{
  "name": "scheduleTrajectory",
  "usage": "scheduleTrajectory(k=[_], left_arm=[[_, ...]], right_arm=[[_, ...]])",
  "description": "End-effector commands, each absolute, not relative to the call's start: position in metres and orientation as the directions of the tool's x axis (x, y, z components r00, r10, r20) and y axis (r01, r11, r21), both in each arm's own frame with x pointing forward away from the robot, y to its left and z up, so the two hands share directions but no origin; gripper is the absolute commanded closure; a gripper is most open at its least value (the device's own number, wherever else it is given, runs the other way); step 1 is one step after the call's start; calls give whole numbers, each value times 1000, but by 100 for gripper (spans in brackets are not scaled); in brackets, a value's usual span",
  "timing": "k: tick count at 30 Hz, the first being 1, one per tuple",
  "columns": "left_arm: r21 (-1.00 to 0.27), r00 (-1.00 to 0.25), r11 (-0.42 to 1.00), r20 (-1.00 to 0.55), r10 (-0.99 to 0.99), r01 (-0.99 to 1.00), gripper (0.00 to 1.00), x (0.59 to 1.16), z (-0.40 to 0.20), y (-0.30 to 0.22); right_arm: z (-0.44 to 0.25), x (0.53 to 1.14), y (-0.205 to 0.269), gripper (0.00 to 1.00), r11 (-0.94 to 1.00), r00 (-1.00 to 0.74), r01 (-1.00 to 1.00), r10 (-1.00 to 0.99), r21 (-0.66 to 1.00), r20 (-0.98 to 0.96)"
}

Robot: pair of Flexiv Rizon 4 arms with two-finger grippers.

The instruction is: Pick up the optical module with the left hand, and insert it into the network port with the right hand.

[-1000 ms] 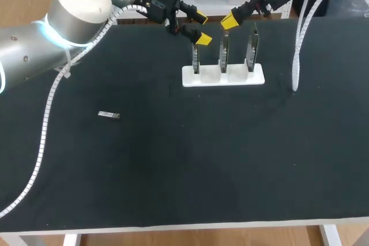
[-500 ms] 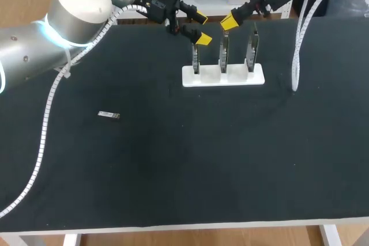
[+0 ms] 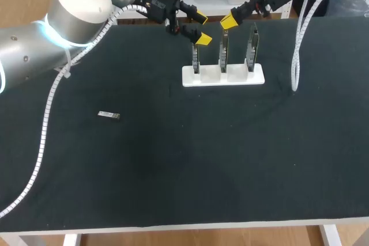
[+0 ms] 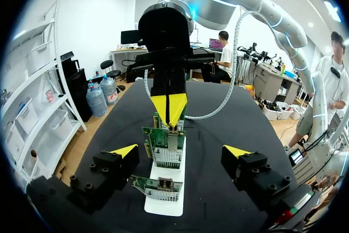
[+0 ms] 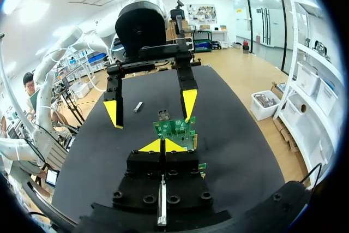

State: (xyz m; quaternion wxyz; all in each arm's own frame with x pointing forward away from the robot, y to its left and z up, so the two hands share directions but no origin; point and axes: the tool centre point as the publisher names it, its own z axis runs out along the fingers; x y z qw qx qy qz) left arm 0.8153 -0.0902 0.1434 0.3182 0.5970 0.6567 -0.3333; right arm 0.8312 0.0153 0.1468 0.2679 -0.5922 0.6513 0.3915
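Left gripper (image 3: pixel 201 27) hovers at the table's (image 3: pixel 173 165) far edge beside the leftmost of three upright boards (image 3: pixel 223 50) in the white holder (image 3: pixel 223 76), fingers spread wide, holding nothing. Right gripper (image 5: pixel 163 145) hangs just above the boards, tips pressed together, empty. Optical module (image 3: pixel 108 115) lies flat on the table, well apart from both, long axis roughly across the head view, slightly tilted. Connector end too small to tell; ports on the boards discernible in the wrist views.
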Motion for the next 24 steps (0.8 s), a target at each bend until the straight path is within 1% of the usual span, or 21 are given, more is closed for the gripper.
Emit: scheduleTrajectory(k=[1, 10, 24], left_arm=[[-60, -86, 64, -814, 575, 996, 0, 816, 144, -91], [-60, -86, 64, -814, 575, 996, 0, 816, 144, -91], [-60, -86, 64, -814, 575, 996, 0, 816, 144, -91]], right_arm=[[153, 830, 15, 100, -1, -146, -984, -552, 176, -821], [173, 828, 13, 100, -9, -120, -989, -524, 146, -843], [204, 806, -32, 100, 11, -117, -992, -496, 129, -860]])
